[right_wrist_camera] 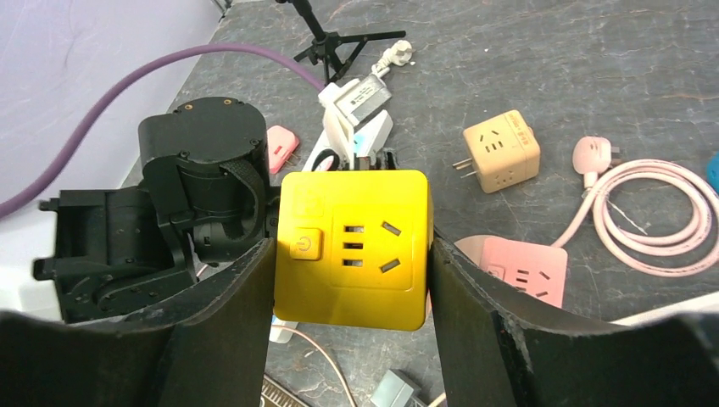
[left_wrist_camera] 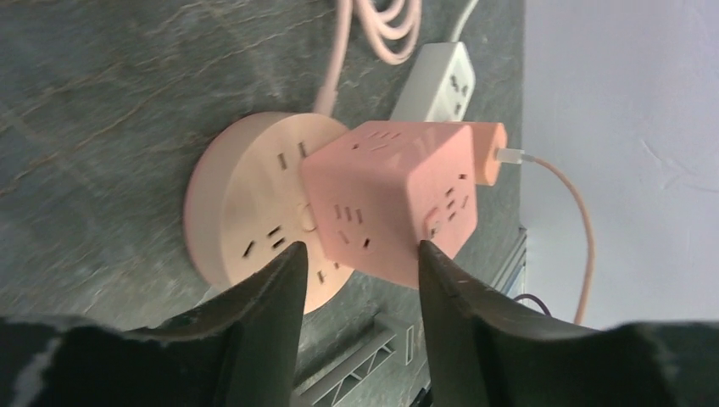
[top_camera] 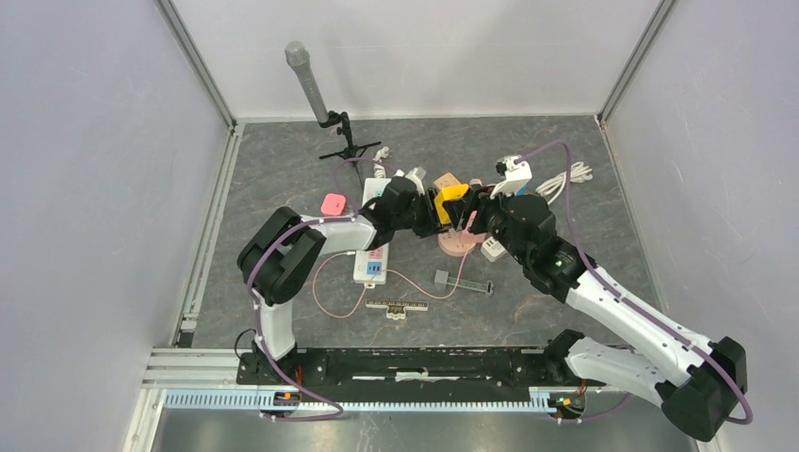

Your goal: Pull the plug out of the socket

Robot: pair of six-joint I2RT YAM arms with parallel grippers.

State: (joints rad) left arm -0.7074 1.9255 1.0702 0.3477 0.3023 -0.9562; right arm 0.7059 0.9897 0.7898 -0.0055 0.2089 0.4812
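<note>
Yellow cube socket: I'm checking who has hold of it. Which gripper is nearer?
Right. The right gripper clamps the yellow cube socket between its fingers. The left gripper sits well below it, jaws open, facing the pink cube instead.

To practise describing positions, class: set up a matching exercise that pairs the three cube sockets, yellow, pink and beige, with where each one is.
Things:
1. yellow cube
2. pink cube
3. beige cube

Places:
A. on the round pink socket
B. loose on the table, prongs showing
C. held in the right gripper

Pairs: 1-C, 2-A, 3-B
</note>
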